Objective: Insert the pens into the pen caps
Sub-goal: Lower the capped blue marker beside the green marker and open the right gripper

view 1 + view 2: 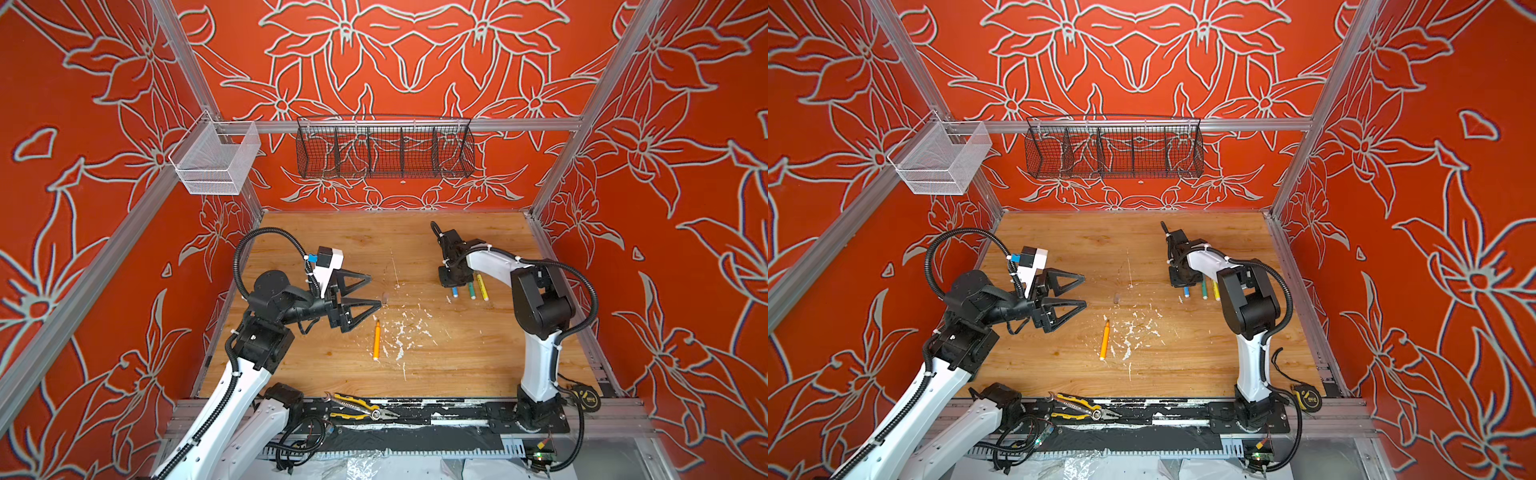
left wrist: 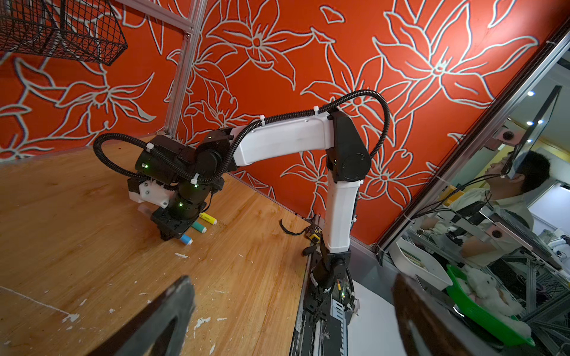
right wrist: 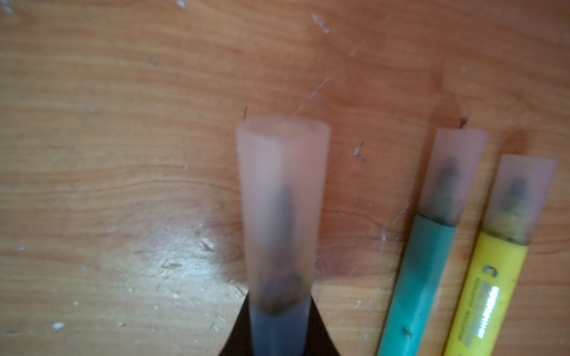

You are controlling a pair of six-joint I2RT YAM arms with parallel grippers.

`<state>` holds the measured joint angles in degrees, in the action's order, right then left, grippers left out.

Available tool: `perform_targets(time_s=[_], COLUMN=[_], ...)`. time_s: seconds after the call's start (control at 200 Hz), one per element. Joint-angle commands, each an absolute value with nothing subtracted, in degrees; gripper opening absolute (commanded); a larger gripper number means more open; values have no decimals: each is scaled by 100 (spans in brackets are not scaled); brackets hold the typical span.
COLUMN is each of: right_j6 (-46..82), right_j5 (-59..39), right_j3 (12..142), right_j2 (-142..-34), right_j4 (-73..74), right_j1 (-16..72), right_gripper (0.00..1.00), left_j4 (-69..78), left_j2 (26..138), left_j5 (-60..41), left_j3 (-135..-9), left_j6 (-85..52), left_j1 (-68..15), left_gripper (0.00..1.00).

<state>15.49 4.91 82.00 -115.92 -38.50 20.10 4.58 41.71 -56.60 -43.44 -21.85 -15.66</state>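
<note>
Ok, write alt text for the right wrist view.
Blurred close-up: the right gripper is shut on a blue pen whose tip sits inside a clear cap. Beside it on the scuffed wooden table lie a green pen and a yellow pen, each also capped.

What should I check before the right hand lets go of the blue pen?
1. Right hand shut on blue pen: ok.
2. Blue pen's cap is on; fully seated: cannot tell, blurred.
3. Green pen and yellow pen capped, lying beside it: ok.
4. Orange pen capped: not ok, lying bare mid-table.
5. Left hand open and empty: ok.
6. Loose cap close to the left hand: looks ok.
</note>
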Motion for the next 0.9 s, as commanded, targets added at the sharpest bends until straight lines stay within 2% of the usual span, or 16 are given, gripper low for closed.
perform_targets(time_s=[0.0,0.2,0.31,0.505,0.896], right_j6=[1626,1600,1602,1545,1280], right_j5=[668,637,835,885,1028], right_j3=[8224,8122,8102,8086,8479], right_j2=[-11808,-11868,-11778,-11817,-11273], right_j4=[-3902,-3876,-3897,-3978,-4223], right_j1=[1867,1668,1654,1652,1717], right_gripper=[0,5,20,31,38], left_j4=[413,439,466,554,406], left_j2=[4122,4148,4170,4232,4243], left_j5=[-5694,-5693,-5688,-5702,-5419], left_j3=[-4395,-4368,-4373,-4368,-4418], left_j6=[-2092,-2109,-2123,-2175,-2130], left_j1=[-1523,-1521,-1521,-1521,-1521], left_gripper=[97,97,97,97,97])
